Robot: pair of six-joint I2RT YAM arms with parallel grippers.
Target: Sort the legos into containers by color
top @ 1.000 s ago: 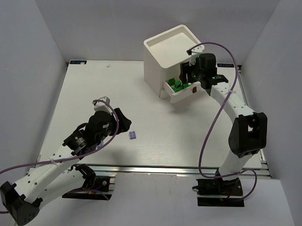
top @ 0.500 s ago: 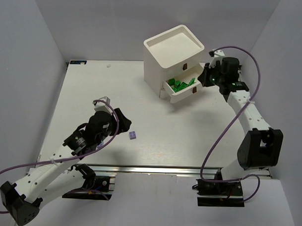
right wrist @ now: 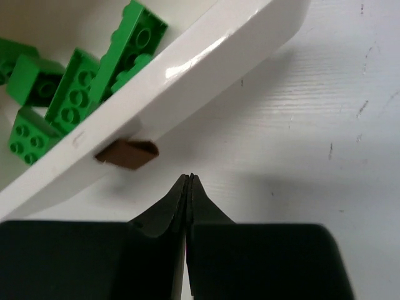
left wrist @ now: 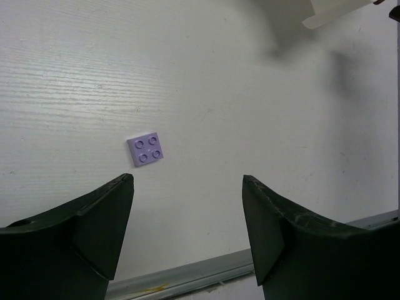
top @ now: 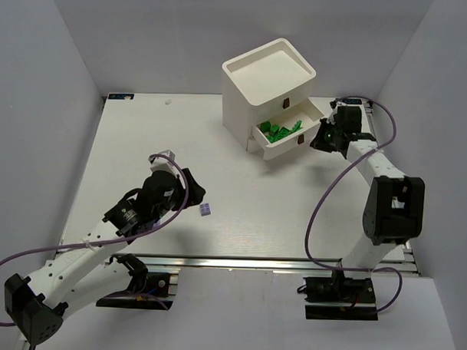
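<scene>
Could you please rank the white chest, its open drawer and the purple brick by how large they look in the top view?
Largest to smallest:
1. white chest
2. open drawer
3. purple brick, clearly the smallest

The white surface (left wrist: pixel 262 112) looks matt, with a fine ribbed grain and small scuffs. The open white plastic drawer (right wrist: pixel 206 56) is smooth and glossy, catching highlights. The green studded plastic bricks (right wrist: pixel 78 94) shine slightly, and the light purple square brick (left wrist: pixel 148 150) looks satin.
</scene>
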